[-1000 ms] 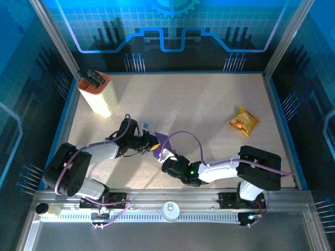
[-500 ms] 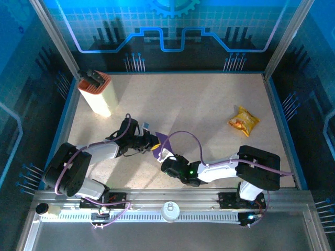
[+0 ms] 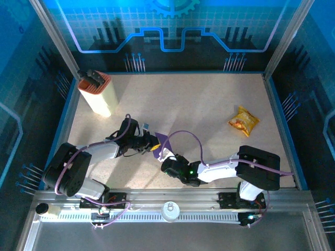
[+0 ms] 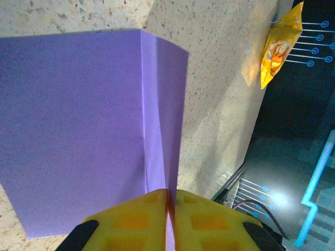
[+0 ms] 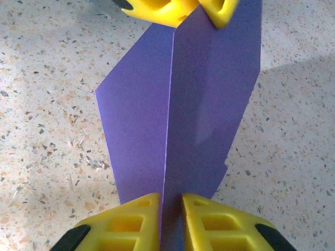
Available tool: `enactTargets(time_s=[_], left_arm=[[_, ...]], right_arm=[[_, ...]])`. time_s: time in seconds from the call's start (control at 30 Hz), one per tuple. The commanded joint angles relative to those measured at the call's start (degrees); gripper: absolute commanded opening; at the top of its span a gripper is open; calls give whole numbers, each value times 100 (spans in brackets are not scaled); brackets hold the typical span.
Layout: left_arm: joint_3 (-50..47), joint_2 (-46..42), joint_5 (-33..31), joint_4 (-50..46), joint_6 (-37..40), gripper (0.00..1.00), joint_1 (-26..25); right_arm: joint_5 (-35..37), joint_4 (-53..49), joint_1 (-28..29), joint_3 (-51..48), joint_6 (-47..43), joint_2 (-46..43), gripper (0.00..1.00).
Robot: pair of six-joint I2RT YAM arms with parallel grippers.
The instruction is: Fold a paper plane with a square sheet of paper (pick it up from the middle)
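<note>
The purple square sheet of paper stands folded along a centre crease, held up off the table between my two grippers. In the left wrist view the paper spreads wide, and my left gripper is shut on its creased edge. Seen from the right wrist, the paper narrows toward the far end, and my right gripper is closing on its near edge at the crease. The left gripper's yellow fingers pinch the opposite end. From above, the left gripper and right gripper meet at the paper.
A yellow-orange snack packet lies at the right of the table, also visible from the left wrist. A tall cream-and-orange box stands at the back left. Speckled tabletop stretches behind the grippers.
</note>
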Motion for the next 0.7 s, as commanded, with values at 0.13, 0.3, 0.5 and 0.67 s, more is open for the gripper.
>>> enactTargets(time_s=[0.13, 0.3, 0.5, 0.67], left_arm=[[143, 19, 27, -120, 108, 12, -38], [143, -3, 16, -139, 109, 13, -37], [160, -29, -29, -201, 130, 18, -37], [133, -303, -328, -465, 120, 52, -37]], right_arm=[[64, 14, -75, 17, 160, 49, 13], [15, 31, -118, 6, 277, 25, 9], [-229, 134, -187, -38, 388, -21, 5], [-734, 440, -390, -238, 622, -189, 3]])
